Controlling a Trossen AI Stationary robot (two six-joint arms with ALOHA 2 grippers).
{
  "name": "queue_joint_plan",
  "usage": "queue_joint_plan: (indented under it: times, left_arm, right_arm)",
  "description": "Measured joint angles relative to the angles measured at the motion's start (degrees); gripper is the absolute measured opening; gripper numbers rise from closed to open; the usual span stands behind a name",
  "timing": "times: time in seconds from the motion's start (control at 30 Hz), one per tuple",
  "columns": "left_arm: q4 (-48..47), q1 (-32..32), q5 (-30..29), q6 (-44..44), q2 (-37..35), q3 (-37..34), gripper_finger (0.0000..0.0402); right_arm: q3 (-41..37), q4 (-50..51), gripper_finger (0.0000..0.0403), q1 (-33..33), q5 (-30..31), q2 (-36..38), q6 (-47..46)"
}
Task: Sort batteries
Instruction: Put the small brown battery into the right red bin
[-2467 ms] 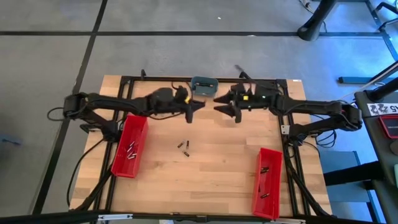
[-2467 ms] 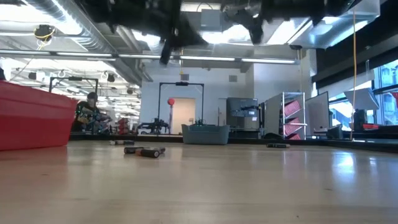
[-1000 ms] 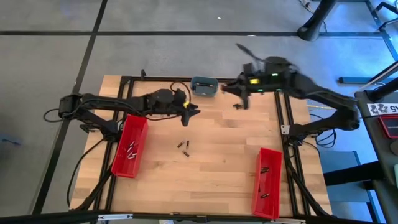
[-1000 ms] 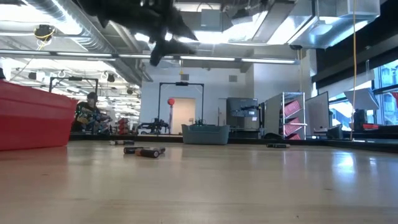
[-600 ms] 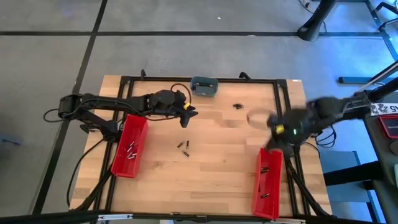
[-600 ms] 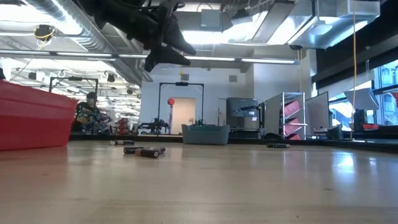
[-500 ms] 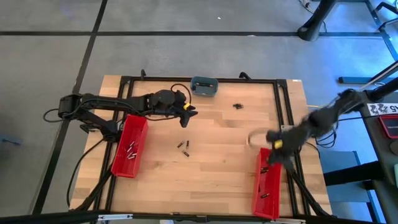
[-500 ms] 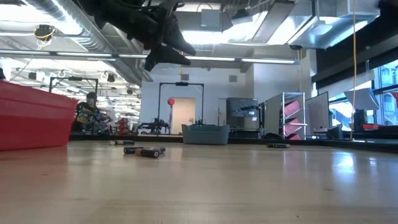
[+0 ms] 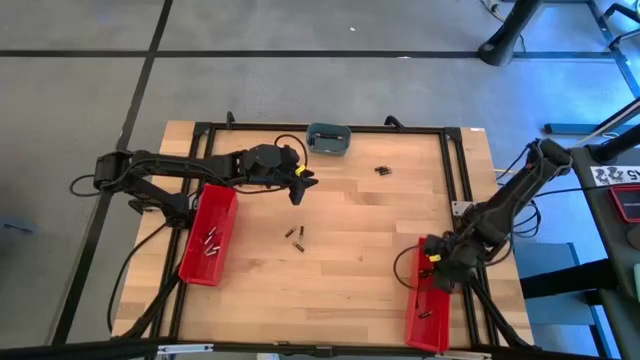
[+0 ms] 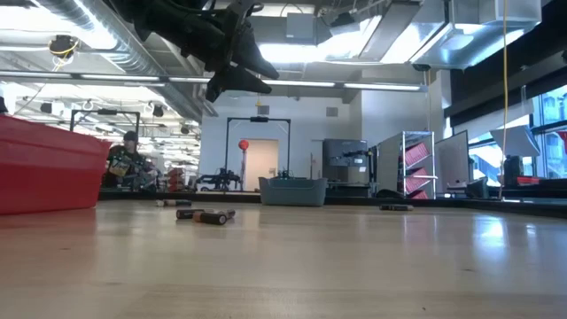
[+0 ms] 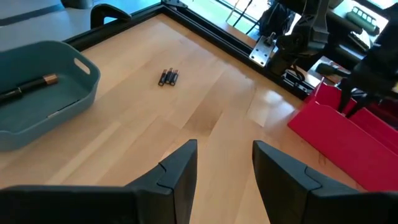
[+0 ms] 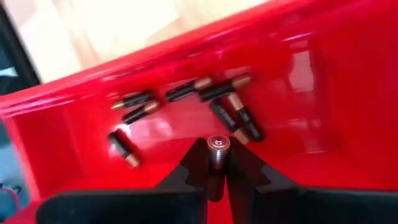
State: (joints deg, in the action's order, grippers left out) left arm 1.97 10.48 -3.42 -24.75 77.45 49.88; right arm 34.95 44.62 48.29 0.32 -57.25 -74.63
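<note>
The batteries are tiny dark cylinders. Three lie mid-table and another three [image 9: 381, 170] at the far right. Several lie in the left red bin [image 9: 208, 240], and more [image 12: 217, 102] lie on the floor of the right red bin [image 9: 428, 300]. One long battery [image 11: 28, 87] rests in the grey-blue dish [image 9: 327, 138]. My right gripper [image 9: 432, 262] hangs over the right bin's far end, shut on one battery [image 12: 217, 152]. My left gripper [image 11: 224, 165] hovers open above the table's far left part, with nothing between its fingers. My right gripper pinches one battery by its sides between the two fingertips [image 12: 245, 171]. The battery's silvery end cap [image 12: 217, 144] shows between them. The fingers point down into the right red bin. The battery is held clear above the bin's floor and the batteries lying there.
A black frame [image 9: 455, 190] runs around the wooden table. Bare wood [image 9: 350, 260] lies between the two bins. In the low view the left red bin's wall [image 10: 49, 168] stands at the left and the mid-table three lie ahead.
My right gripper has swung from the far side, beside the dish, toward the table's near right and come down over the right red bin. It has shut. The three at the far right now lie uncovered.
</note>
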Motion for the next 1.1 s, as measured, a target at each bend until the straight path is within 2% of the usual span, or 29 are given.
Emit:
queue_joint_plan:
  times: [0.27, 0.53, 0.7, 0.87, 1.03, 1.1]
  left_arm:
    - [0.11, 0.0, 0.0, 0.02, -0.02, -0.01, 0.0143]
    - [0.16, 0.0, 0.0, -0.63, -0.07, 0.01, 0.0143]
    - [0.18, 0.01, 0.0, -0.76, -0.07, 0.01, 0.0143]
    - [0.19, 0.0, 0.01, -0.58, -0.09, 0.01, 0.0143]
    - [0.16, -0.87, -0.04, 3.95, -0.63, 0.03, 0.0143]
    - [-1.07, -1.92, 0.35, 5.38, -1.34, 0.07, 0.0143]
  right_arm:
    - [-4.6, -1.64, 0.0042, -4.42, 0.54, 0.0, -0.22]
    - [-5.3, -1.99, 0.0049, -5.94, 2.58, 0.04, -0.02]
    - [-5.15, -1.97, 0.0079, -5.96, 1.75, 0.04, 0.11]
    - [-1.36, 0.08, 0.011, -5.97, 1.46, 0.13, 1.42]
    - [6.28, 5.93, 0.0113, -5.97, 1.96, 0.33, 1.96]
    - [10.31, 8.03, 0.0114, -5.97, 4.01, 0.55, 2.99]
